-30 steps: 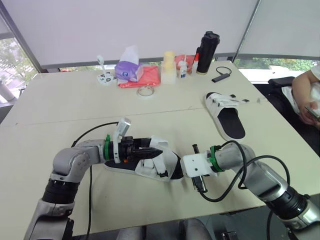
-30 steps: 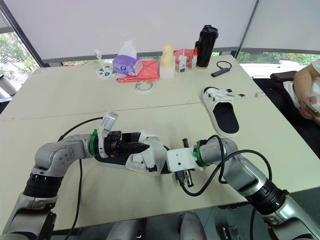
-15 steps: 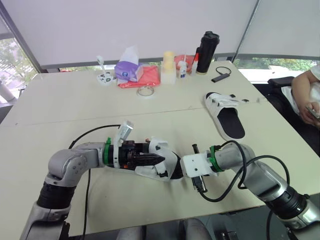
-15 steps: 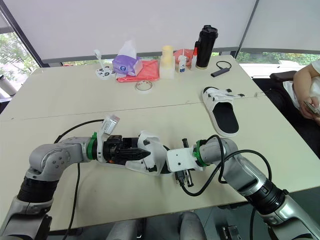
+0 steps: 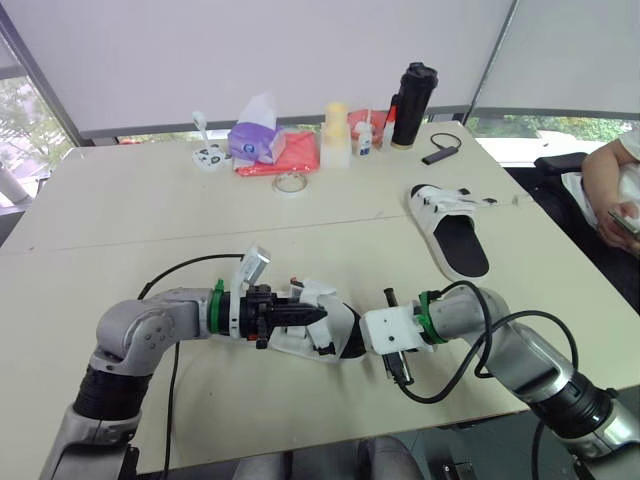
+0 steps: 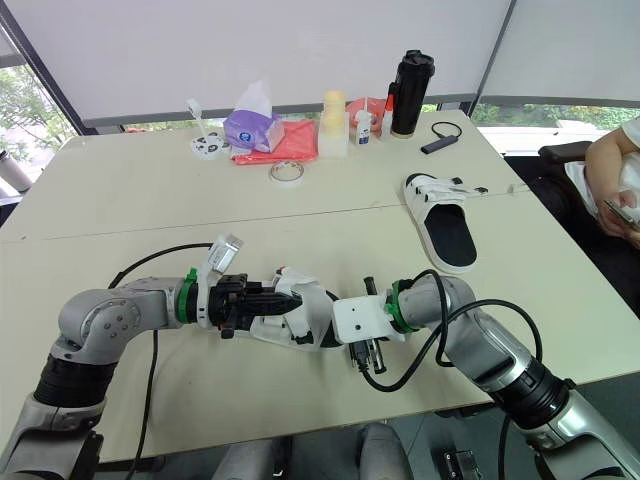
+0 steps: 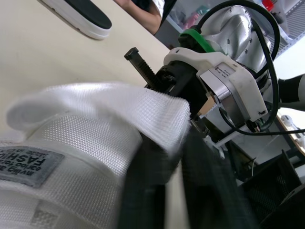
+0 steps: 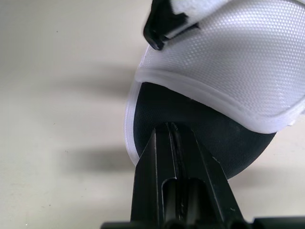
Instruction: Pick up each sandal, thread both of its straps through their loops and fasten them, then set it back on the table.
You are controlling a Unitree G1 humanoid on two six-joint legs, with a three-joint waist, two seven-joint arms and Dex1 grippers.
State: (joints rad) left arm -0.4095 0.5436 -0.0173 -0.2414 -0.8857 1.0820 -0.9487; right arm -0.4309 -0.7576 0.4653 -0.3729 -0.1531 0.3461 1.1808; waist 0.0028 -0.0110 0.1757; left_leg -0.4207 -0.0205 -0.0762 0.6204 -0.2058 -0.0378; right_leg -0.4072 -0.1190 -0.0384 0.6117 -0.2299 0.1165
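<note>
Near sandal [image 5: 322, 326] flat on worktop [image 5: 150, 200] at front centre, between both pincers; second sandal [image 5: 452, 232] well apart, far right. Change: left pincer [image 5: 300, 314] has nearly closed and shifted slightly over past second, height unchanged. Judged: threading under way, nothing fastened yet. Left pincer narrow, nipping strap end; forearm low along worktop, pointing right. Right pincer [image 8: 167, 128] closed, tips pressing black footbed, pinning sandal; forearm unmoved, pointing left.

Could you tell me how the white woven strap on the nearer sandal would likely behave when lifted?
The white woven strap is probably floppy: its free end curls over itself. Its coarse weave should resist slipping. The white black-soled sandal looks light, so tugging might drag it.
</note>
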